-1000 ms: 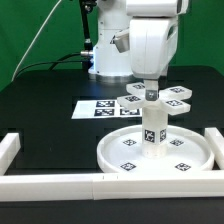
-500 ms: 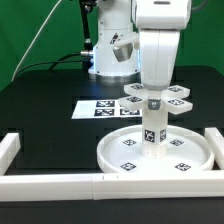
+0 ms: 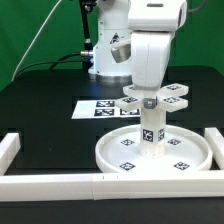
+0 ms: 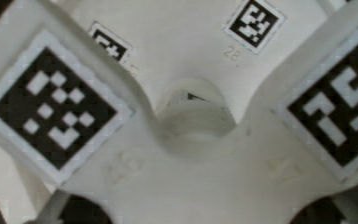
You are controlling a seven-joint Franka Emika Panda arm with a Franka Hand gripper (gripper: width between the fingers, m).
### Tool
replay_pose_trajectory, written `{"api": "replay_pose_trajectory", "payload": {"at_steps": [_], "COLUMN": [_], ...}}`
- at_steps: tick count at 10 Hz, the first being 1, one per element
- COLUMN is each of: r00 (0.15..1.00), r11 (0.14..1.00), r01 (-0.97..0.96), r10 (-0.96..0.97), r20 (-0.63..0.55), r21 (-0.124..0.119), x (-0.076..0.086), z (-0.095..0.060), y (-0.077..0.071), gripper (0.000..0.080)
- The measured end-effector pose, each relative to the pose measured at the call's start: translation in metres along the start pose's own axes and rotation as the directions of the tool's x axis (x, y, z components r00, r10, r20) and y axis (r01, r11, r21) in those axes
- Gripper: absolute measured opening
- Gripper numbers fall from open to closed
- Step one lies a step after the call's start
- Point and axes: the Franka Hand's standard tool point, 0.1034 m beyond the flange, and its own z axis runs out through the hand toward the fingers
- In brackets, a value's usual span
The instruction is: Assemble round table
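Black surface [image 3: 40,100] is carrying a large round white plastic disc top [image 3: 120,156] near its front edge; a short white cylinder leg [image 3: 152,129] is standing upright on its middle. The pincer [image 3: 149,102] is gripping the white cross-shaped tagged base [image 3: 176,97] directly above the leg.

Cross-shaped base [image 3: 155,99] atop leg [image 3: 151,129], standing on disc top [image 3: 155,152].

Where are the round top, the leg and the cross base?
Top [image 3: 120,160]: exterior view, on its flat face, toward the exterior view's left.
Leg [image 3: 151,133]: exterior view, on its side, at the tag.
Base [image 3: 176,91]: exterior view, on one arm's tagged face.
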Motion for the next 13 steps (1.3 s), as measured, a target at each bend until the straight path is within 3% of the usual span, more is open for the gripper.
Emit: {"api": "replay_pose_trajectory", "payload": {"at_steps": [2,3,4,7,10,13], "r00": [0.982,0.950,0.885,0.552,0.400,0.114], "r11": [0.982,0.950,0.886,0.553,0.401,0.115], "r01": [-0.186,-0.310,-0.464,-0.833,-0.916,-0.992], "r10": [0.186,0.310,0.464,0.833,0.916,0.993], "r20": [-0.005,-0.018,-0.026,-0.028,-0.026,-0.015], "r21": [-0.006,-0.017,-0.010,0.007,0.019,0.044], "x": [0.0013,0.0039,0.0041,0.0054,0.0053,0.0054], "z": [0.0001,0.0001,0.0001,0.0010,0.0010,0.0012], "y": [0.0005,0.0002,-0.0001,-0.0004,-0.0004,-0.0005], "gripper": [0.0452,0.0452,0.0452,0.0452,0.0452,0.0452]}}
